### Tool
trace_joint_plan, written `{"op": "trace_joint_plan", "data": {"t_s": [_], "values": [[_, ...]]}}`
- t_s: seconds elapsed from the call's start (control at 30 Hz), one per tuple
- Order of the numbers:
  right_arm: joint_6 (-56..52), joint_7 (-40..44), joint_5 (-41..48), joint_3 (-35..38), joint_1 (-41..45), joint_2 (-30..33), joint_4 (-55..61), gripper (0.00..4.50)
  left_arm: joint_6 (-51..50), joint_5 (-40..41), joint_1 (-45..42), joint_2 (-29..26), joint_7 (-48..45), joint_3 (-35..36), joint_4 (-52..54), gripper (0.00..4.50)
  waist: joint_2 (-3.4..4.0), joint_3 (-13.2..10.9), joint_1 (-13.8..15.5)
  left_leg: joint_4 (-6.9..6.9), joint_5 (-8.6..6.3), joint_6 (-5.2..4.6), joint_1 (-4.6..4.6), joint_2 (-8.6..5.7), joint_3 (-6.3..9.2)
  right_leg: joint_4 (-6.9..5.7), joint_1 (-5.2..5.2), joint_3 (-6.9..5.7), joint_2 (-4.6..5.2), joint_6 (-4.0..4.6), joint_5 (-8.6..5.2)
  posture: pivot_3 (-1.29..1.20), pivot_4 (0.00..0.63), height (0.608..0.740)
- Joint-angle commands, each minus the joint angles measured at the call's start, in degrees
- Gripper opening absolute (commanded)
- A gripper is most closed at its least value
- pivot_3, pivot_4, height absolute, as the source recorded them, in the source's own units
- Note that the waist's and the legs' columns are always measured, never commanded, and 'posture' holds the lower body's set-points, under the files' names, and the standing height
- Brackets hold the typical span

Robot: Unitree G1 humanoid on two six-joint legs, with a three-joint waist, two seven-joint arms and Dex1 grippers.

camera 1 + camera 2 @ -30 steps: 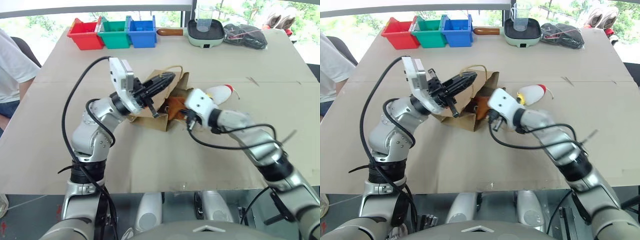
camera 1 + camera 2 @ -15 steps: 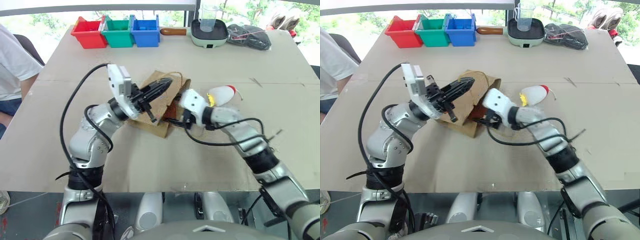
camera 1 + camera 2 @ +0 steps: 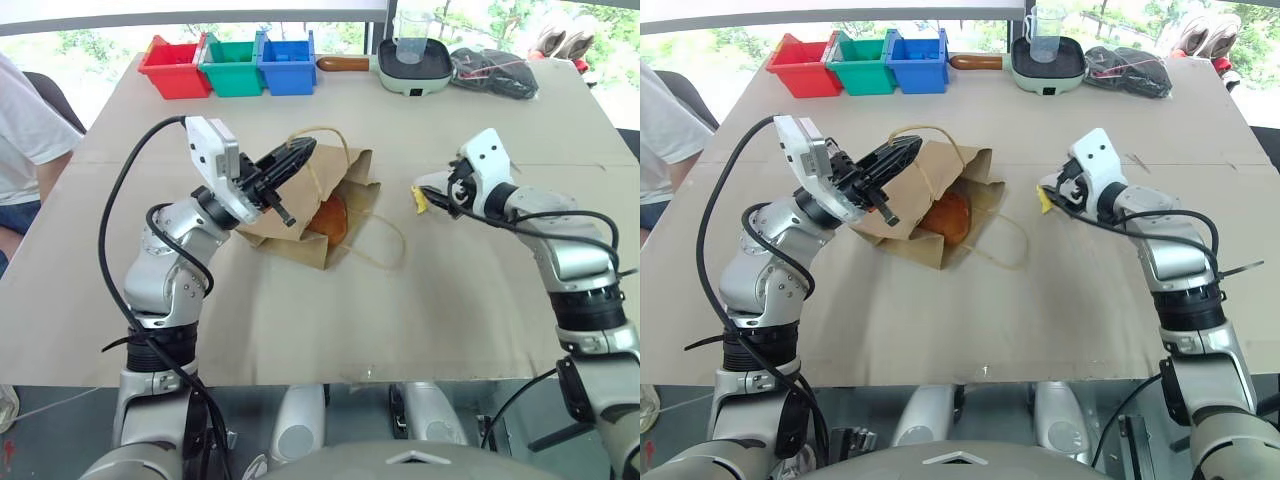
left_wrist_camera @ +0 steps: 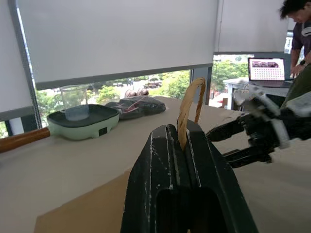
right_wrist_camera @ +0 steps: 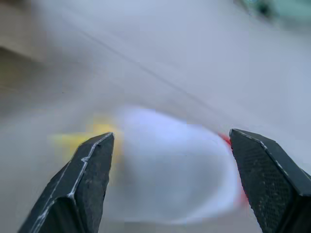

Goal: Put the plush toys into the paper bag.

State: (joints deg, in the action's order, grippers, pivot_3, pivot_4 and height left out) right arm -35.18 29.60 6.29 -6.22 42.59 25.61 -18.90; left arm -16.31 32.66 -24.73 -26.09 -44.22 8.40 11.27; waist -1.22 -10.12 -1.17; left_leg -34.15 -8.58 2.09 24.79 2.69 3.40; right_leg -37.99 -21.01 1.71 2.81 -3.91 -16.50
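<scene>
No legible writing. Left gripper [image 3: 297,152] pinches paper bag [image 3: 300,215] handle [image 4: 187,109]; brown toy [image 3: 331,221] now inside. Right gripper [image 5: 170,189], moved right, spread wide over white toy [image 5: 170,170].

Tan desk [image 3: 300,330] before bright windows [image 4: 146,82] with white blinds [image 4: 112,34] drawn partway; greenery outside, grey floor [image 3: 60,420] below near edge.

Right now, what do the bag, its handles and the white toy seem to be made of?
Bag: matte brown kraft paper, creased and folded. Handles: thin tan cord, probably twisted paper; one lies in a limp loop. White toy: looks like soft plush, rounded with a fuzzy outline, though blurred.
</scene>
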Motion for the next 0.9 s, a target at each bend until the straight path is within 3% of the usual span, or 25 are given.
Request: {"op": "trace_joint_plan", "data": {"t_s": [0.03,0.2,0.23,0.43,0.57,0.67,0.77,0.9], "values": [[5.78,0.61,-2.75,-0.88,3.07,-0.67,-9.58,1.99,0.50,0.52,-0.65,-0.35,0.35,0.36,3.09,0.00,0.01,0.00,-0.01,0.05,0.00,0.00,0.02,0.00,0.00,0.01,-0.02,0.01,0.00,0.00,0.00,0.00,0.150,0.740],[7.11,4.83,-0.16,1.28,-0.45,0.55,-3.64,0.15,-2.81,5.42,-0.14,0.92,0.98,1.05,5.69,0.00,0.00,0.00,0.37,0.04,0.00,0.00,0.02,0.00,0.02,0.00,0.01,-0.02,0.00,-0.02,0.00,0.00,0.150,0.740],[5.74,6.05,2.33,3.15,-1.89,0.55,-0.52,0.03,-4.11,7.15,-0.10,1.27,1.23,1.28,6.26,0.00,0.00,0.00,0.42,0.00,0.00,0.00,0.01,0.00,0.02,0.00,0.03,-0.03,0.00,-0.02,0.00,0.00,0.150,0.740],[-1.25,12.09,19.32,13.22,-13.59,1.35,27.59,0.03,-9.90,15.06,-0.09,2.40,2.34,1.79,8.26,0.00,0.15,-0.10,0.13,-0.01,-0.01,-0.01,0.05,-0.01,0.09,-0.01,0.04,-0.05,0.00,-0.03,-0.01,0.00,0.150,0.740],[-6.11,9.45,24.90,8.98,-17.15,0.40,49.53,0.03,-13.97,20.83,-1.47,3.32,3.59,2.99,6.75,0.00,0.19,-0.12,-0.61,0.01,-0.01,-0.01,0.02,0.03,0.10,-0.06,0.00,-0.03,-0.05,-0.03,-0.02,0.00,0.150,0.740],[-4.82,6.82,17.92,-0.36,-16.19,-0.17,50.26,0.03,-16.33,23.85,-2.13,3.40,3.23,2.84,6.65,0.00,0.11,-0.07,-0.94,0.01,-0.01,0.00,-0.03,0.06,0.14,-0.07,0.02,-0.05,-0.09,-0.06,-0.04,0.00,0.150,0.740],[-0.08,5.68,10.85,-8.62,-14.31,-1.74,43.57,0.03,-18.57,26.56,-2.59,3.39,2.76,2.29,7.44,0.00,0.07,-0.05,-0.96,-0.11,0.00,0.01,-0.02,0.05,0.11,0.00,0.06,-0.04,-0.07,-0.10,-0.07,0.00,0.150,0.740],[6.09,6.68,6.14,-13.22,-10.45,-5.21,32.96,0.03,-20.05,27.25,-3.08,2.71,2.15,1.78,7.86,0.00,0.07,-0.06,-0.84,-0.16,0.01,0.01,0.02,0.00,0.08,0.00,0.06,0.04,-0.06,-0.04,-0.03,0.00,0.150,0.740]]}}
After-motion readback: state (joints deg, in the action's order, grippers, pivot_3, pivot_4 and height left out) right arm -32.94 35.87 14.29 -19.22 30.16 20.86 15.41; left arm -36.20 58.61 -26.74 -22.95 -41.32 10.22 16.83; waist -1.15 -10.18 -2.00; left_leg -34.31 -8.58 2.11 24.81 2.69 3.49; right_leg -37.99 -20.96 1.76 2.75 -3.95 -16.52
